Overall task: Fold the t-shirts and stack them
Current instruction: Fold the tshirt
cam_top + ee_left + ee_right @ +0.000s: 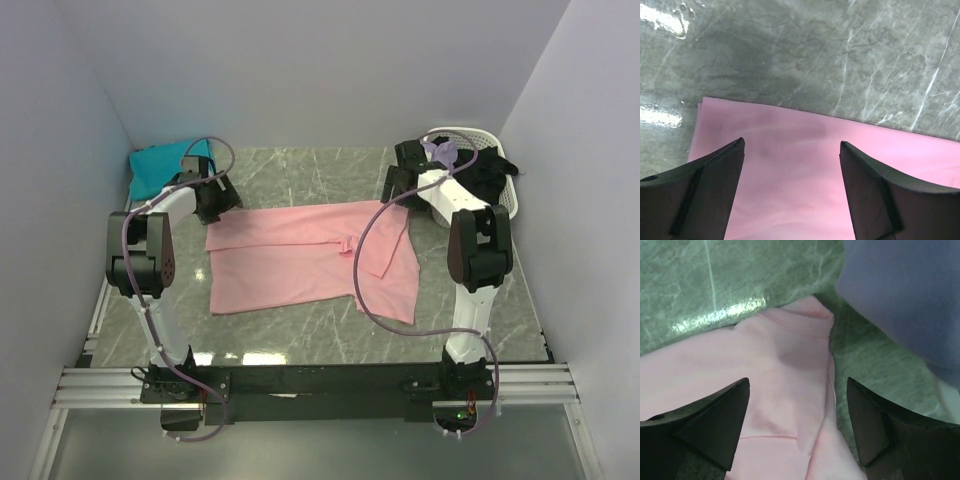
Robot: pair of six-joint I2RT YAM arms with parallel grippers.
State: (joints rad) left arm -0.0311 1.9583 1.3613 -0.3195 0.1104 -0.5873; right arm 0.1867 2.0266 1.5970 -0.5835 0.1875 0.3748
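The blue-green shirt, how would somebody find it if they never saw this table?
Start at the grey marble table and look to its far left corner. The teal shirt lies there by the wall. It is the only blue-green cloth: the pink shirt is spread mid-table, and other clothes sit in the white basket.

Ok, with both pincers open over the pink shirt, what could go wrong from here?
The right pincer is over overlapping layers of the pink shirt and might pinch only one. The left pincer is above a flat edge on the table and could slip off. The right arm's cable hangs over the shirt and may drag it.
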